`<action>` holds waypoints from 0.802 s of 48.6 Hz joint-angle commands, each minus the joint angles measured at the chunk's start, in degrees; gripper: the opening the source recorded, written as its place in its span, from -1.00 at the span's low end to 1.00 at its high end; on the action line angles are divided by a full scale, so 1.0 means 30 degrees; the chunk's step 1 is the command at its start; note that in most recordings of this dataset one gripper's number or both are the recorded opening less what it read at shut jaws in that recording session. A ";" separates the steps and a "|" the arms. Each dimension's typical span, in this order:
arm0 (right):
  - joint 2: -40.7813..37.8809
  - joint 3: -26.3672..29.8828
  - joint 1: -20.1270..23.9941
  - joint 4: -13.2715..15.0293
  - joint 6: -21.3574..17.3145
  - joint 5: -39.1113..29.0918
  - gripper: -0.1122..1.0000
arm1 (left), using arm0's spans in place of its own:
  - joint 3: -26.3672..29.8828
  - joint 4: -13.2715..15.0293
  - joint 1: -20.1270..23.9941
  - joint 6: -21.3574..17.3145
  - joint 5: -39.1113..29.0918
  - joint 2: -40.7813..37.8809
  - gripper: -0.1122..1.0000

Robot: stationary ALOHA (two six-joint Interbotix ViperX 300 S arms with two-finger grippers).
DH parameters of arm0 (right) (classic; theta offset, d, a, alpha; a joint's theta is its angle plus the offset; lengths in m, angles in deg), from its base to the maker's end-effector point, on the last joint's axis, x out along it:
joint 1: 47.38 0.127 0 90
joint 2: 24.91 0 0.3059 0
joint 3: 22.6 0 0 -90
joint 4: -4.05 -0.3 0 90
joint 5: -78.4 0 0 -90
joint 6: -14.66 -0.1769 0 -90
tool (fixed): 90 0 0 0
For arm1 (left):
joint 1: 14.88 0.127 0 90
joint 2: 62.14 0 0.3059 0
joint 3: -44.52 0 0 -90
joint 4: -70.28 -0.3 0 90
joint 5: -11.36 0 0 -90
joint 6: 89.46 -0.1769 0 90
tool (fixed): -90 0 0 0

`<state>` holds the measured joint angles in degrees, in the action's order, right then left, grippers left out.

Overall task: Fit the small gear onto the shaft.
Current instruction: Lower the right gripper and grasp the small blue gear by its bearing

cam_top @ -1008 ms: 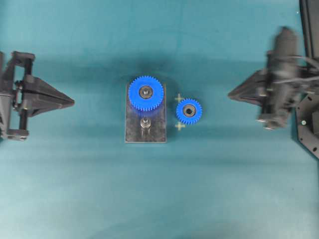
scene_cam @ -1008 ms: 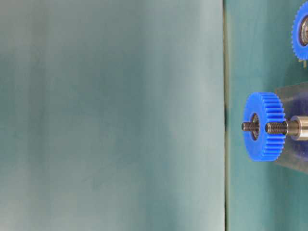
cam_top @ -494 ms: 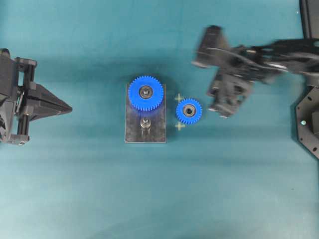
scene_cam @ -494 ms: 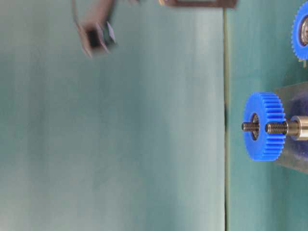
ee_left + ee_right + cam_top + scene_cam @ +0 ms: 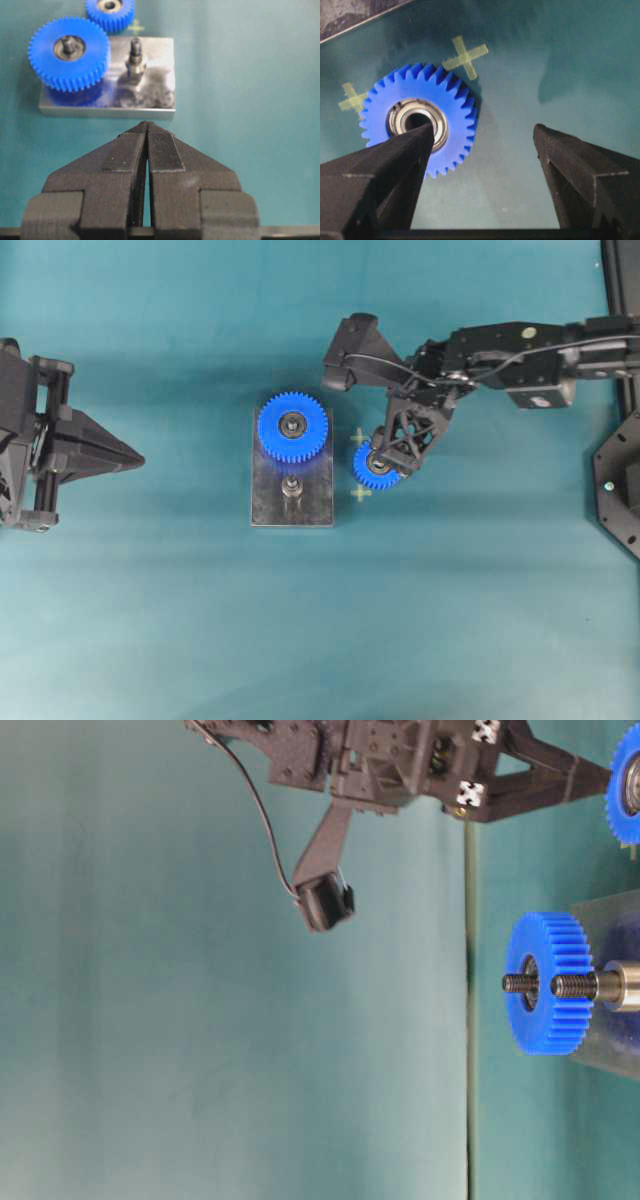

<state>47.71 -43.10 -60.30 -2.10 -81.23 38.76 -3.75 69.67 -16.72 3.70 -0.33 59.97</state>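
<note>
The small gear (image 5: pixel 371 474), bright blue with a silver bearing hub, lies flat on the teal table just right of the grey plate (image 5: pixel 312 506). The shaft (image 5: pixel 291 486) rises bare from that plate, in front of the larger blue gear (image 5: pixel 292 426). My right gripper (image 5: pixel 396 454) is open and hangs over the small gear's right side. In the right wrist view one finger covers part of the gear (image 5: pixel 445 92) and the other is off to its right; the gripper (image 5: pixel 484 131) holds nothing. My left gripper (image 5: pixel 138 454) is shut and empty, far left of the plate.
Two pale tape crosses (image 5: pixel 360 437) (image 5: pixel 361 493) mark the table beside the small gear. A black fixture (image 5: pixel 620 490) sits at the right edge. The left wrist view shows the shaft (image 5: pixel 135 52) and plate (image 5: pixel 161 65) ahead of the shut fingers (image 5: pixel 160 150).
My right arm has swung in from the right edge and come down over the small gear with its jaws open. The left gripper has stayed nearly still. Gears and plate have not moved.
</note>
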 commanded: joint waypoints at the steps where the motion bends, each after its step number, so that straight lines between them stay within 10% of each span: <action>1: -0.0059 0.0439 -0.0059 0.0029 -0.0146 0.0000 0.77 | 0.0439 -0.0059 -0.0029 0.0029 0.0088 0.0029 -0.80; 39: -0.0938 0.0820 0.0615 0.0000 -0.0234 -0.1113 0.77 | 0.0205 -0.0059 -0.0029 0.0527 0.0088 0.0059 -0.80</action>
<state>44.19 -40.99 -59.24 -1.93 -81.31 36.12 -3.75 69.67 -16.81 5.11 -0.33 60.05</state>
